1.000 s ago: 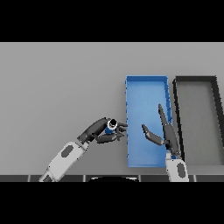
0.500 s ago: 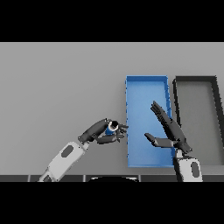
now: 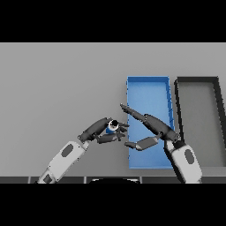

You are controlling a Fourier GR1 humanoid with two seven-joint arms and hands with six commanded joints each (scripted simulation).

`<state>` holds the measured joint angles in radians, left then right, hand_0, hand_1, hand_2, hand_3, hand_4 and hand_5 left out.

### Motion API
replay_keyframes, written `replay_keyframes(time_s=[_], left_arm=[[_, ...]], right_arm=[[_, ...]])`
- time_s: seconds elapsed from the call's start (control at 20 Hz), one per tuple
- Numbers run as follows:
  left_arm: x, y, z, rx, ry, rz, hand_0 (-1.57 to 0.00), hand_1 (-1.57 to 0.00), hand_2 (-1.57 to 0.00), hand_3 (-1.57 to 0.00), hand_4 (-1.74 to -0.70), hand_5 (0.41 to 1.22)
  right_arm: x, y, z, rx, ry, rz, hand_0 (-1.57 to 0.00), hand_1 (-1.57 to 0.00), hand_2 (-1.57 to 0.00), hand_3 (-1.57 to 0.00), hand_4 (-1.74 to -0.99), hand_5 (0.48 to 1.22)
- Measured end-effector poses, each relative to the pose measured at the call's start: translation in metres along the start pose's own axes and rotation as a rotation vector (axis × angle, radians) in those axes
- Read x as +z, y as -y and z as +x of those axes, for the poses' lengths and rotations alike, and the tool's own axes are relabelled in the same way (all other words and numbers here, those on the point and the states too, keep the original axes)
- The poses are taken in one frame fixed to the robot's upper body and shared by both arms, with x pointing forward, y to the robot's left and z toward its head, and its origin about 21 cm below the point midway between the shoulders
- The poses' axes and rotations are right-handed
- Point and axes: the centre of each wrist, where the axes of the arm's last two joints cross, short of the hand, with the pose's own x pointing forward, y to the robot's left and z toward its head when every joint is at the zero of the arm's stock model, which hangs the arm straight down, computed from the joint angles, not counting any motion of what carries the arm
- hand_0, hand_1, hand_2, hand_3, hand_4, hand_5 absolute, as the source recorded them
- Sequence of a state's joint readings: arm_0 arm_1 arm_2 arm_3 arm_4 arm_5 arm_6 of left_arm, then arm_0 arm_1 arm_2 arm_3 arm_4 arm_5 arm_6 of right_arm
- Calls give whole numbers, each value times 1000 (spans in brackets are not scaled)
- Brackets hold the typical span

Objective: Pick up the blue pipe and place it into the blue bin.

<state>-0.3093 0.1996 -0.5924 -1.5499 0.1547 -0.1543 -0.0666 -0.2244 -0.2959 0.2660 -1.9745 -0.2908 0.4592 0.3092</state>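
Counter showing plain grey. Bin showing bright blue. Tray at right showing black rim, grey floor. Pipe showing blue, with white-ringed dark end. Left hand and right hand showing dark grey; forearms showing white with grey patches.

A bare sorting station, like a lab or test bench: a plain grey counter carries only a blue bin and a dark bin side by side, with no household or shop furnishings in view.
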Motion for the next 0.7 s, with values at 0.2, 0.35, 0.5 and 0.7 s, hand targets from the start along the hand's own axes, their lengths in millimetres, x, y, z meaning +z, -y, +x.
replay_keyframes(time_s=[0.2,0.35,0.5,0.7], left_arm=[[-2,2,3,11,30,-23,-1571,-1571,-1571,-1525,-1741,1221],[-1,5,-2,20,5,-38,-1571,-1571,-1571,-1538,-1741,1221],[1,3,1,-22,4,-32,-1571,-1571,-1571,-1535,-1737,1221],[4,-3,1,-100,-77,-75,-991,-878,-850,-824,-1552,1221]], right_arm=[[-30,-8,9,9,7,93,1,1,1,1,-1230,532],[-49,-12,12,22,10,149,1,1,1,1,-1222,519],[-70,-13,12,16,6,180,1,-12,-29,-2,-1222,506],[-88,-20,13,24,16,256,-527,-534,-531,-440,-1362,508]])
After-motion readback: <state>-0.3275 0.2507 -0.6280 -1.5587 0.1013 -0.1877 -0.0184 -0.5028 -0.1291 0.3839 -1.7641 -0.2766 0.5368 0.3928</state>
